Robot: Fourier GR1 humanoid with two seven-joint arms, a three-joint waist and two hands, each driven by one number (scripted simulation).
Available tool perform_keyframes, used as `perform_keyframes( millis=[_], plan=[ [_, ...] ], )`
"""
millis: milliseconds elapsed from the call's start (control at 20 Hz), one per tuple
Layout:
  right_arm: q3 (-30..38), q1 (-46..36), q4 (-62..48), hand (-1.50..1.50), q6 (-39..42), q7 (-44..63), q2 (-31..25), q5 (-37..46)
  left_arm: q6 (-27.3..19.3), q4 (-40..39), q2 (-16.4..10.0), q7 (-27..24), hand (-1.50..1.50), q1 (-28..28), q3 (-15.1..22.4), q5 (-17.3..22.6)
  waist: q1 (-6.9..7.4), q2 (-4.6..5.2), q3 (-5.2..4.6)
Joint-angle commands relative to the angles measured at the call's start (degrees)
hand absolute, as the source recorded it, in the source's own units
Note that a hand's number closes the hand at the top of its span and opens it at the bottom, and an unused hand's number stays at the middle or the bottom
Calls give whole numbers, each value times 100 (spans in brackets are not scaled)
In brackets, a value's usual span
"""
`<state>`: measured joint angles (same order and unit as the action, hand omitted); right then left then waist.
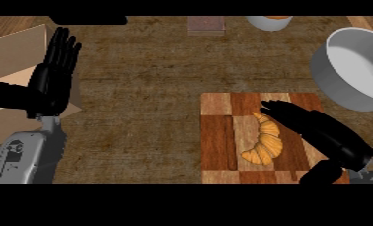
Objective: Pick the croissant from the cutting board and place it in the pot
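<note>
I'm hovering my black right hand [320,131] — fingers straight, holding nothing — beside the golden curved croissant [264,141], mid checkered wooden cutting board [216,136].

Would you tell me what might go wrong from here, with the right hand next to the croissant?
The right hand lies beside the croissant with fingers straight, so closing may push it across the board rather than grasp it. The pot is partly cut off by the view's right edge, so the drop could catch its rim unseen.
</note>
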<state>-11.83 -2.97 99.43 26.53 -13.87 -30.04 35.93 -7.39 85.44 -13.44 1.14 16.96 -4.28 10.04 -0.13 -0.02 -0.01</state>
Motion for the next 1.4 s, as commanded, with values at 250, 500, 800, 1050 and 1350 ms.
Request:
perform_keyframes(
  millis=[250,500,800,1050,1350],
  plan=[
    [-340,-124,-713,-150,-508,214,733,1127,21,155,178,0,0,-123,-35,-128,16,5,1],
    [-91,-252,-1176,-150,-606,-181,870,1276,265,300,-51,232,0,-148,-310,-35,17,2,2],
    [-273,-381,-1940,-150,-997,-571,1220,1632,375,-144,-16,81,0,166,-407,-23,13,12,2],
    [-340,-582,-1783,150,-631,-814,1180,1656,259,409,71,457,0,-39,-240,-131,17,1,1],
    [-862,-572,-1901,150,-1359,-1026,1667,2201,251,313,206,140,0,-189,-174,-234,21,4,1]
  ],
)
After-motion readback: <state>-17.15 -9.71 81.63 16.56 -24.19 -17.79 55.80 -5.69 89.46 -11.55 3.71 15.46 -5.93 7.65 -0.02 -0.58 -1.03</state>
